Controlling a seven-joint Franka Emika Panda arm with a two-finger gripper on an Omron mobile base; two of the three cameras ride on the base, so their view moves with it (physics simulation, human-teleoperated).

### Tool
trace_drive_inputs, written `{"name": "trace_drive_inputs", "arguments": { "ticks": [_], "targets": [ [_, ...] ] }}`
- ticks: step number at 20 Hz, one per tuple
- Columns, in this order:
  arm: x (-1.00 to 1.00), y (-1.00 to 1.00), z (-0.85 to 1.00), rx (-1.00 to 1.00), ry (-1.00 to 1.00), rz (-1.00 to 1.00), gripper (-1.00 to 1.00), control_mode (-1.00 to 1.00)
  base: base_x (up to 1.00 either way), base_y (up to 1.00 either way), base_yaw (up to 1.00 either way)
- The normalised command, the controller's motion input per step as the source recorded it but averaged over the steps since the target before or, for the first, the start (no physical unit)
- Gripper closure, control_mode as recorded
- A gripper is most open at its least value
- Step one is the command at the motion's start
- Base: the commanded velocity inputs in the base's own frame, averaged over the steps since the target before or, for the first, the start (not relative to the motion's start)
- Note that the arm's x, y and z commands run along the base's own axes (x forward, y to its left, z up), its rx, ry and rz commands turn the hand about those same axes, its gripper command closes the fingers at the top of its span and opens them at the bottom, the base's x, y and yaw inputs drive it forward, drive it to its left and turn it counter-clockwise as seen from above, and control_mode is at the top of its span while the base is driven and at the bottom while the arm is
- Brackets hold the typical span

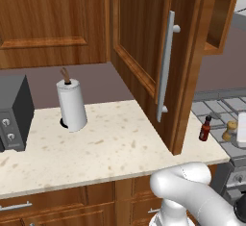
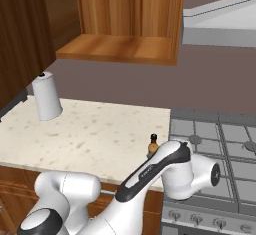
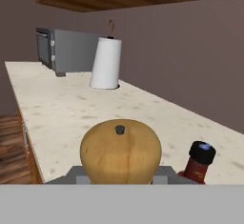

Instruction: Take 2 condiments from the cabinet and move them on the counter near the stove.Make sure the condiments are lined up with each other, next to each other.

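Simulated kitchen, mauve wall, reddish-brown wood throughout. I see the beige speckled counter (image 1: 110, 143) running from a black toaster (image 1: 14, 114) at its left end to the stove (image 2: 220, 139) at its right. The wall cabinet (image 2: 120, 19) stands open: its panelled door (image 1: 144, 42) with the long silver bar handle (image 1: 166, 66) swings out over the counter, and the bottom shelf visible in the right base view looks bare.

A white paper-towel roll (image 1: 72, 105) stands upright toward the back edge of the counter, between the toaster and the open door.

Condiments: the dark red-brown bottle (image 1: 205, 129) stands upright at the counter's right end, near the front edge, just beside the stove. The tan knob-topped shaker (image 1: 231, 130) is immediately to its right, over the edge of the cooktop; I cannot tell whether its base touches a surface.

In the hand view the shaker's rounded top (image 3: 120, 151) sits close against the camera, directly in line with the gripper, with the bottle's black cap (image 3: 202, 152) just beside it on the right. The fingertips show on either side of the shaker. The jaws are only partly closed, and the shaker looks clamped between them, though the contact itself is hidden.
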Motion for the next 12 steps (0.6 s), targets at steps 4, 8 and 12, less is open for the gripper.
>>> {"name": "trace_drive_inputs", "arguments": {
  "ticks": [4,8,12],
  "targets": [
    [0.04,0.00,-0.19,0.00,0.00,0.00,1.00,-1.00,0.00,0.00,0.00],
    [0.10,0.00,-0.23,0.00,0.00,0.00,1.00,-1.00,0.00,0.00,0.00],
    [0.12,0.00,-0.21,0.01,0.00,0.00,1.00,-1.00,0.00,0.00,0.00]
  ]
}}
